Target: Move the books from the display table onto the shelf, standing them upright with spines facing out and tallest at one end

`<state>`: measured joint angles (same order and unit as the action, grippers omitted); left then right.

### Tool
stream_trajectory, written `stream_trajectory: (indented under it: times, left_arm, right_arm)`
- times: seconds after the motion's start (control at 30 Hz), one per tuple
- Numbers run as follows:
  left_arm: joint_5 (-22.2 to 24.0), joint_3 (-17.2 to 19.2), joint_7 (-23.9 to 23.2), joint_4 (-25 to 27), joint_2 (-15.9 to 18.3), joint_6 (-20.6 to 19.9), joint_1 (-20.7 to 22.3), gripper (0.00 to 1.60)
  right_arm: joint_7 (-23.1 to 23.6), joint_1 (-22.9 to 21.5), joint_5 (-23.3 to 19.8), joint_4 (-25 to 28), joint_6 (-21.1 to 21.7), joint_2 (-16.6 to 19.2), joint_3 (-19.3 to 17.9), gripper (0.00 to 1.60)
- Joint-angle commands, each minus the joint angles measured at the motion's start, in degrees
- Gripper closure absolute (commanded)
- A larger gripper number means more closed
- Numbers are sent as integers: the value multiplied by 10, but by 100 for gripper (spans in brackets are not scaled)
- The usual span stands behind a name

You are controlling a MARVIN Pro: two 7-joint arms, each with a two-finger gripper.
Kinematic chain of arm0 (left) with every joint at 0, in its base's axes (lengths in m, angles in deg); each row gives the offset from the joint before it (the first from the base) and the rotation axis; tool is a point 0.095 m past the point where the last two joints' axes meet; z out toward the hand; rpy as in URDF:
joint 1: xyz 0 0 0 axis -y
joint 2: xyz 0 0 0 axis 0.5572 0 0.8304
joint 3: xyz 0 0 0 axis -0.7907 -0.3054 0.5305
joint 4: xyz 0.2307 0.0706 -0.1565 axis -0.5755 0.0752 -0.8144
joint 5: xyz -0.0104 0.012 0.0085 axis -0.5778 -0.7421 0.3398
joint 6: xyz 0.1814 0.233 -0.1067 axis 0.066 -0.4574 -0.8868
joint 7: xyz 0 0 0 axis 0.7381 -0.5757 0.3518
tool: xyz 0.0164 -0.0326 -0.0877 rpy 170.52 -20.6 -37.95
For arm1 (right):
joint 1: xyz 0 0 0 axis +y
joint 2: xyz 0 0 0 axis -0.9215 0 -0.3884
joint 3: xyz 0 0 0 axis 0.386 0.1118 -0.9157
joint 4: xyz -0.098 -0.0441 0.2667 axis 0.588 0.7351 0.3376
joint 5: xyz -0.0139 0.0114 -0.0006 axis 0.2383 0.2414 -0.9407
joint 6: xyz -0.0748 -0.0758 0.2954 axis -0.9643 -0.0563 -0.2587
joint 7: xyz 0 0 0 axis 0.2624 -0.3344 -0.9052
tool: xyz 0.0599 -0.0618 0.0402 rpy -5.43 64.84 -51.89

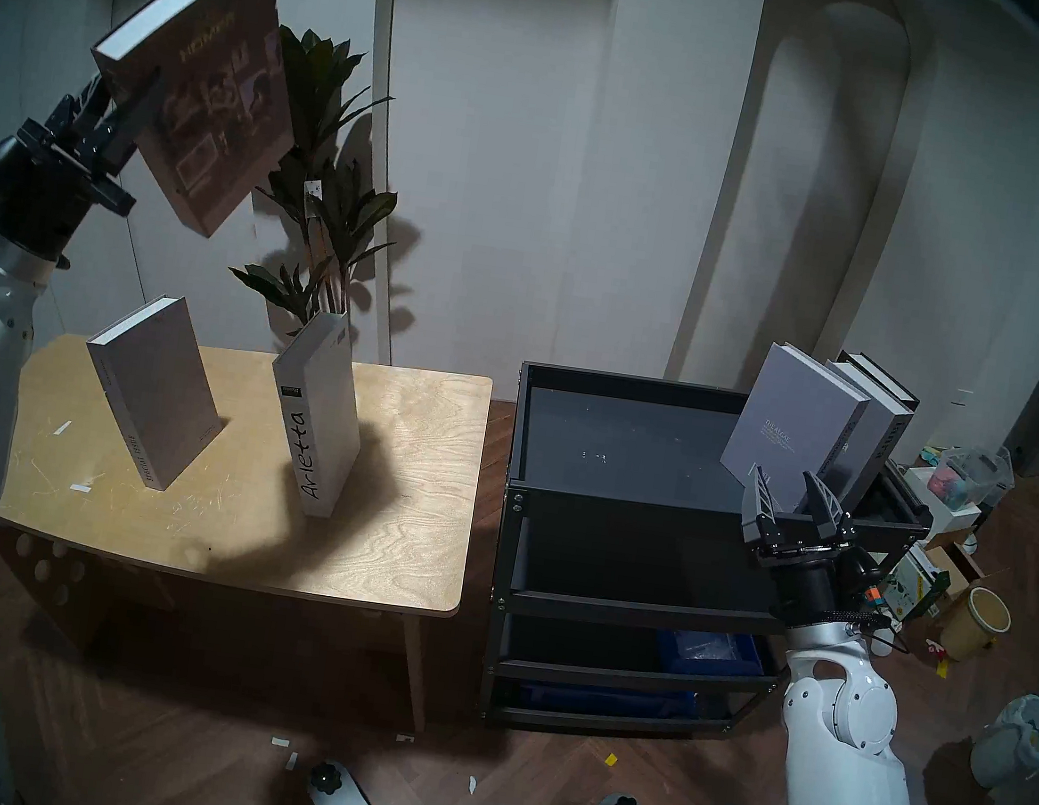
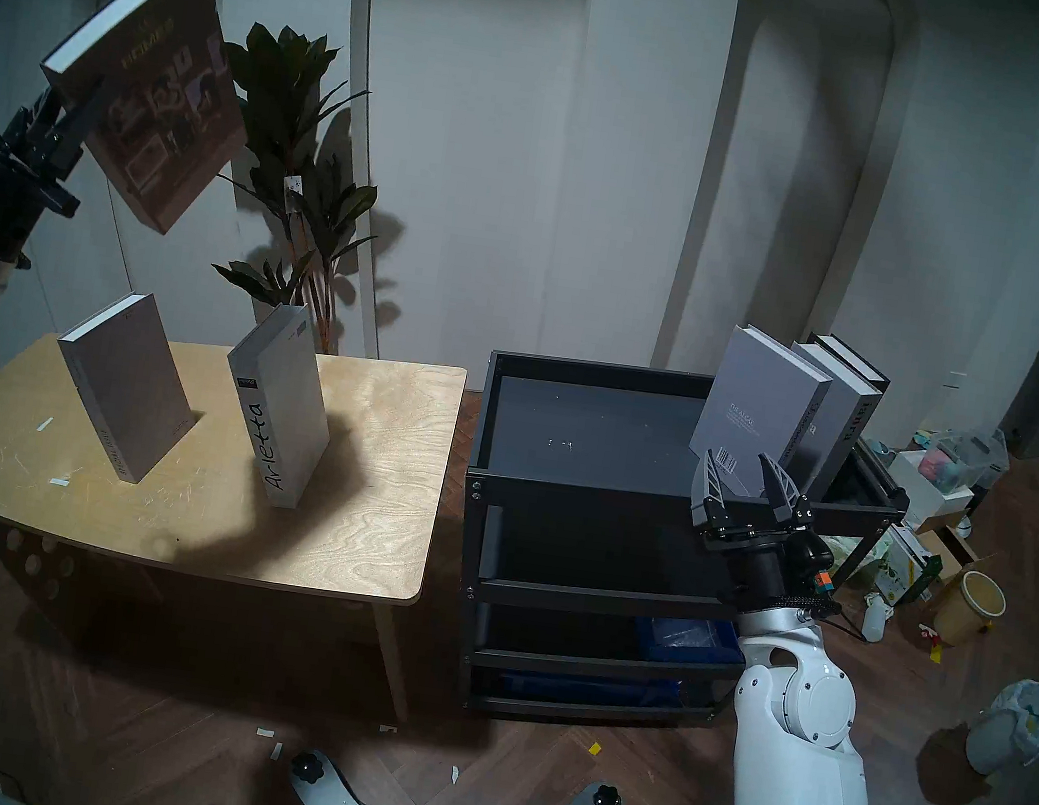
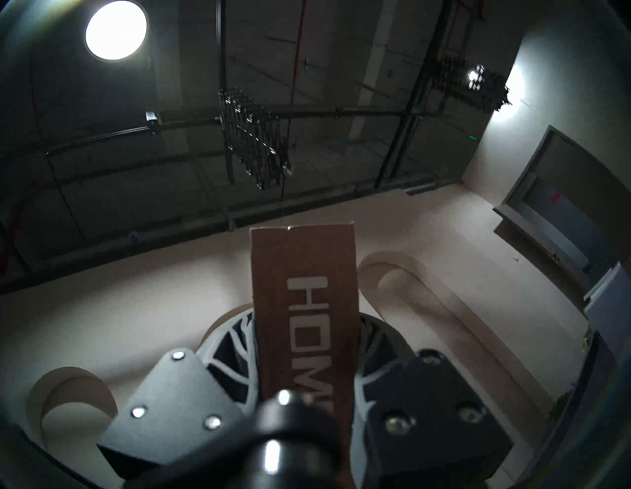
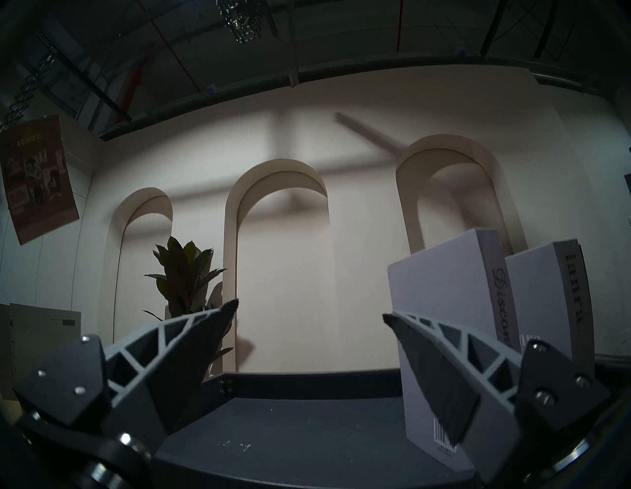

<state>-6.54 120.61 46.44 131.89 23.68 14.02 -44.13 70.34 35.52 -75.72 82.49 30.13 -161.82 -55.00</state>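
Left gripper: clamped on the spine edge of the brown "HOMES" book; the book is held high above the display table, tilted, front cover toward the head camera; in the left wrist view the spine lettering is seen between the two fingers
Right gripper: spread wide, nothing held; it is raised at the near rim of the shelf, just in front of the books standing there
Display table: two books are stood upright on it, well apart from the shelf; the grey "Special Issue" book at the left, the white "Arletta" book beside it, spines toward the camera
Shelf top: three books are stood together at the right end; the grey "Discontent" book nearest the middle, the grey "ianra" book next, a black book behind, mostly hidden
Plant: seen behind the table, against the wall
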Motion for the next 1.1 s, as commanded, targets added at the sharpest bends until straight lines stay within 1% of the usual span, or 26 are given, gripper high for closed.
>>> stream_trajectory:
  times: [0.0,0.03,0.17,0.2,0.27,0.3,0.33,0.4,0.47,0.5,0.63,0.67,0.7,0.83,0.9,1.03,1.07]
  left_arm:
    - [55,-6,53,45,-12,-51,50,160]
    - [77,-13,77,50,-20,-79,57,160]
    - [110,-31,111,49,-36,-114,61,160]
    - [121,-36,125,51,-40,-126,63,160]
    - [129,-40,133,51,-45,-133,63,160]
    - [141,-45,147,53,-50,-144,65,160]
    - [155,-52,159,55,-58,-154,66,160]
    - [172,-61,177,61,-65,-168,71,160]
    - [183,-68,188,65,-69,-177,75,160]
    - [191,-72,197,69,-72,-182,78,160]
    - [214,-84,221,82,-82,-198,86,160]
    - [214,-84,221,82,-82,-198,86,160]
    - [225,-90,234,88,-86,-206,90,160]
    - [248,-103,262,98,-97,-222,100,160]
    - [253,-111,274,102,-101,-227,103,160]
    - [264,-130,304,111,-111,-237,107,160]
    - [264,-130,304,111,-111,-237,107,160]
  right_arm:
    - [-12,-38,23,-35,3,-7,22,0]
    - [-20,-55,41,-61,1,-9,36,0]
    - [-30,-79,68,-91,-3,-16,61,0]
    - [-35,-87,77,-100,-7,-18,68,0]
    - [-37,-95,84,-107,-9,-22,73,0]
    - [-43,-98,93,-111,-13,-23,80,0]
    - [-45,-112,107,-121,-19,-29,92,0]
    - [-50,-124,127,-131,-29,-34,106,0]
    - [-54,-129,140,-131,-36,-40,119,0]
    - [-55,-142,150,-141,-42,-44,127,0]
    - [-63,-163,181,-144,-59,-56,151,0]
    - [-63,-163,181,-144,-59,-56,151,0]
    - [-68,-172,199,-145,-71,-62,163,0]
    - [-81,-189,239,-148,-92,-73,185,0]
    - [-86,-198,259,-150,-102,-78,195,0]
    - [-103,-215,314,-165,-126,-89,219,0]
    - [-103,-215,314,-165,-126,-89,219,0]
